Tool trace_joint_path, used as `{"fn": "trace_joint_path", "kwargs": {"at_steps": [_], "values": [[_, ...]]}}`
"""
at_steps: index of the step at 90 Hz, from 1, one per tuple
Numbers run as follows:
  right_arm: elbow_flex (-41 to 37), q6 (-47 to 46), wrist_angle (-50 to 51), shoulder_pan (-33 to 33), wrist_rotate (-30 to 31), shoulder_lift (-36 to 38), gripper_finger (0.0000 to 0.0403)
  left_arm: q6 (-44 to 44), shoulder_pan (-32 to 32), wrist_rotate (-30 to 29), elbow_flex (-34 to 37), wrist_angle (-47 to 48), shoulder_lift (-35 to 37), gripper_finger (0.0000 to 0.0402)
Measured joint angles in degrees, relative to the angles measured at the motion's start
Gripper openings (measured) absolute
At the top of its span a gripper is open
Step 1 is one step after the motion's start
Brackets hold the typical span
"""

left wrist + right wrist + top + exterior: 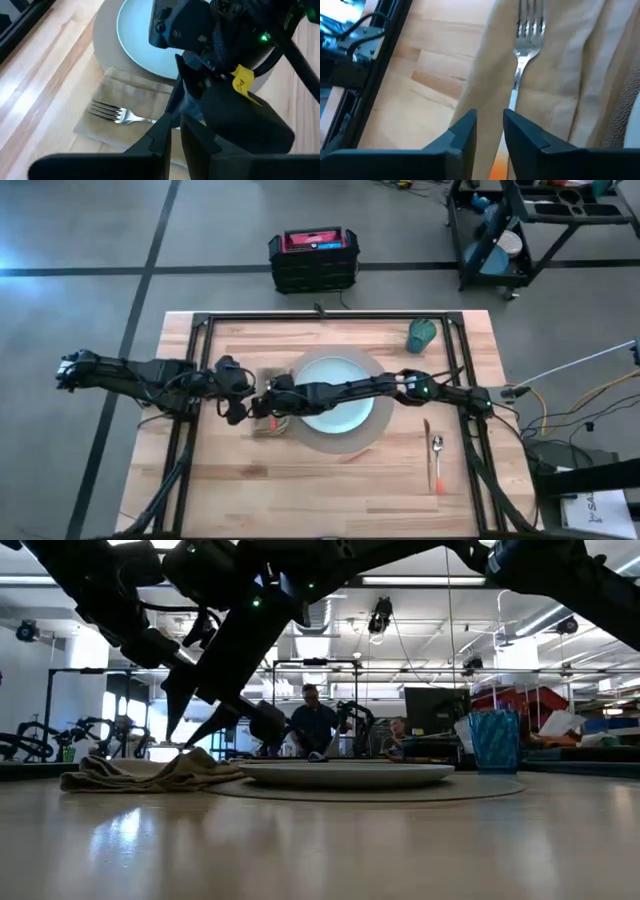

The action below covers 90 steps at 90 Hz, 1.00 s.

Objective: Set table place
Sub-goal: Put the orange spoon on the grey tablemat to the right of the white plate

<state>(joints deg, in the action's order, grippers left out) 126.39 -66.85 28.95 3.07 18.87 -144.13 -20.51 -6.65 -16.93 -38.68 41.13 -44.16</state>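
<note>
A fork (527, 30) with an orange handle lies on the tan napkin (266, 423), just left of the pale blue plate (340, 415) on the round tan mat (340, 444). My right gripper (490, 132) reaches across the plate from the table's right and is open over the fork. My left gripper (176, 145) hovers shut close by, above the napkin's left side (115, 90), touching nothing. The teal cup (422, 335) stands on the table beyond the mat's far right. My right gripper has the fork's orange handle (496, 169) below its two parted fingers, which slant down at it. The neck (515, 85) and tines run on ahead of the fingertips. The tines rest on the napkin.
Two more utensils, orange-handled (436, 465), lie on the bare wood right of the mat. The black frame rails (200, 370) run along the table's left and far sides. Off the table stand a black crate (313, 258) and a cart (530, 230). People sit in the room behind (312, 725).
</note>
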Motion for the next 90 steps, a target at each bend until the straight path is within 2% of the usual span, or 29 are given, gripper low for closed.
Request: {"fn": "trace_joint_path", "kwargs": {"at_steps": [10,18,28,39,42,45,52,58,64,68,90], "values": [[0.0,11.8,2.7,1.5,1.6,3.2,0.0097,0.0,-0.5,0.0,0.4,0.3,0.0,0.0027],[0.2,20.3,11.3,3.3,1.5,7.1,0.0094,-0.2,-0.9,0.0,1.0,0.1,0.0,0.0027],[0.2,19.6,32.0,5.0,-1.3,11.3,0.0088,-3.2,-1.4,0.7,2.9,-0.6,0.0,0.0027],[-0.1,10.9,58.7,9.7,5.2,13.9,0.0085,-6.1,-1.5,5.8,7.2,-7.2,-1.2,0.0027],[-0.9,8.7,62.7,11.6,5.6,14.3,0.0085,-6.2,-1.6,7.4,8.6,-9.4,-1.7,0.0027],[-3.1,9.3,60.9,13.4,4.5,15.4,0.0085,-6.2,-1.7,8.8,10.1,-12.1,-2.2,0.0027],[-10.9,7.8,56.2,16.8,-2.6,20.6,0.0084,-6.2,-2.1,10.7,13.3,-19.5,-3.4,0.0027],[-15.9,1.3,52.6,19.2,-5.0,24.6,0.0080,-6.2,-2.4,11.0,15.5,-25.8,-4.4,0.0027],[-22.1,-7.5,58.3,22.1,-4.9,27.7,0.0074,-5.7,-2.4,11.9,16.6,-29.5,-5.2,0.0027],[-26.3,-13.2,58.2,24.2,-5.7,30.0,0.0070,-5.5,-2.5,12.0,16.6,-32.3,-5.6,0.0027],[-46.8,-37.1,55.5,35.7,-19.1,40.6,0.0047,-4.3,-2.8,12.0,13.7,-34.0,-6.4,0.0027]]}}
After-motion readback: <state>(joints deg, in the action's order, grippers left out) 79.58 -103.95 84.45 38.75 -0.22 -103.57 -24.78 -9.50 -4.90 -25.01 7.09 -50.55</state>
